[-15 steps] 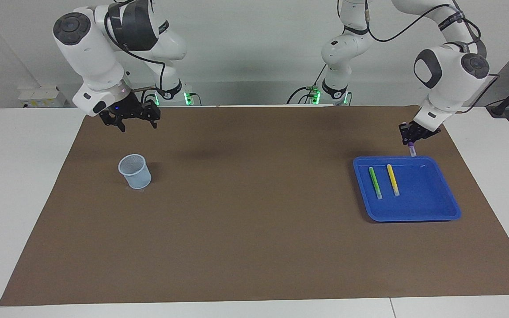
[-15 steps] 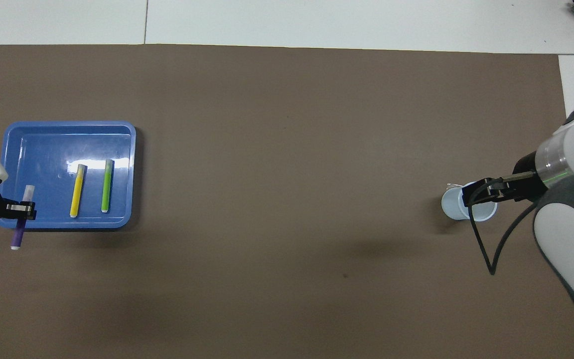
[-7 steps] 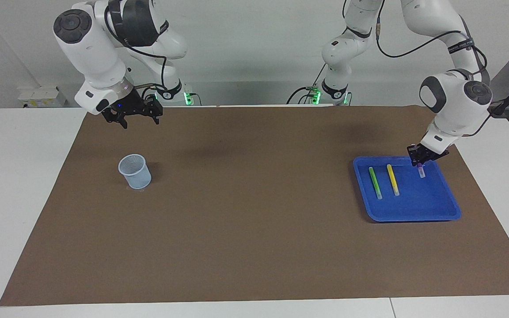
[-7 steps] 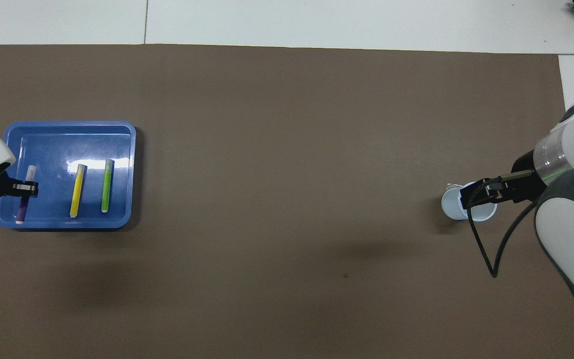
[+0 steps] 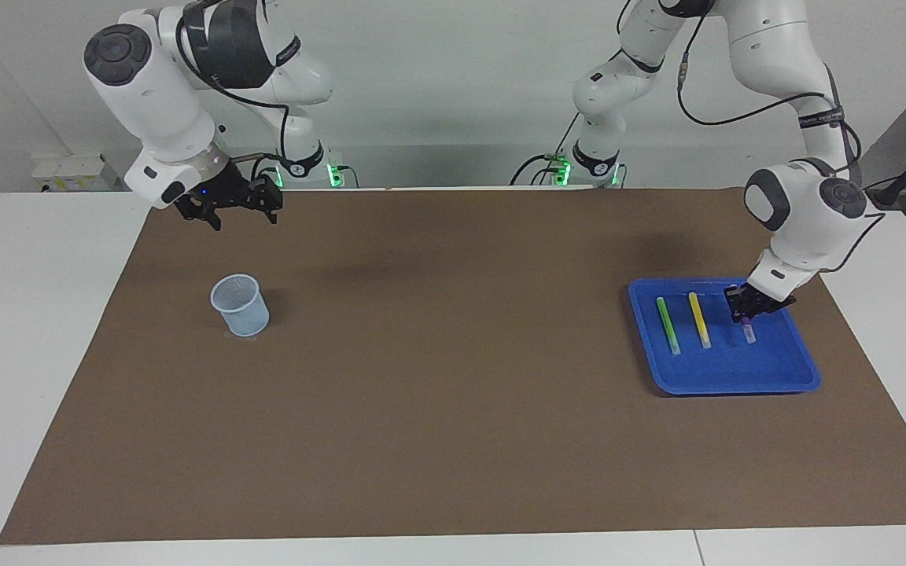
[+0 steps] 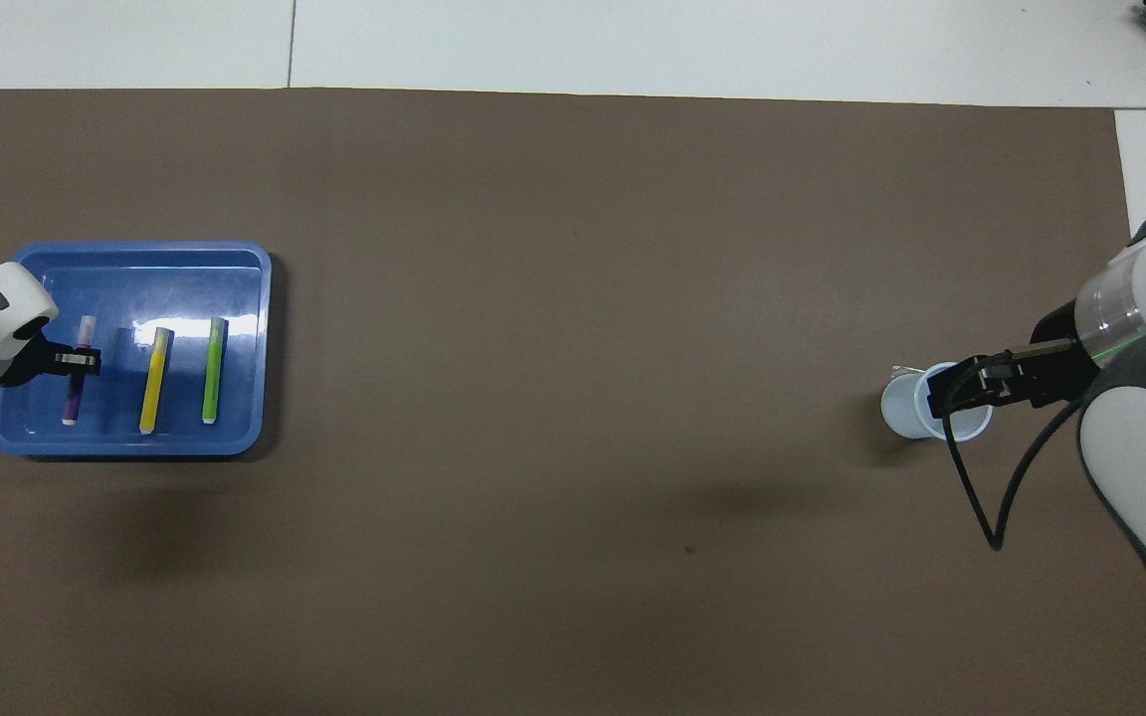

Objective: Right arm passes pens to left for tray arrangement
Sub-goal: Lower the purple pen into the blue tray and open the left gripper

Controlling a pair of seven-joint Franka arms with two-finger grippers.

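Observation:
The blue tray (image 5: 736, 387) (image 6: 135, 447) sits at the left arm's end of the table. A green pen (image 5: 668, 325) (image 6: 212, 370) and a yellow pen (image 5: 699, 320) (image 6: 154, 381) lie side by side in it. My left gripper (image 5: 745, 314) (image 6: 81, 362) is shut on the purple pen (image 5: 749, 334) (image 6: 72, 403), held low inside the tray beside the yellow pen. I cannot tell whether its pale tip touches the tray floor. My right gripper (image 5: 242, 214) (image 6: 951, 390) hangs open and holds nothing, in the air at the right arm's end.
A small pale blue mesh cup (image 5: 241, 306) (image 6: 906, 408) stands on the brown mat (image 5: 437, 377) at the right arm's end. The right gripper's cable (image 6: 976, 497) loops over the mat beside it.
My left gripper has carried the purple pen from above the tray's robot-side rim down into the tray, next to the yellow pen. The right arm has barely shifted.

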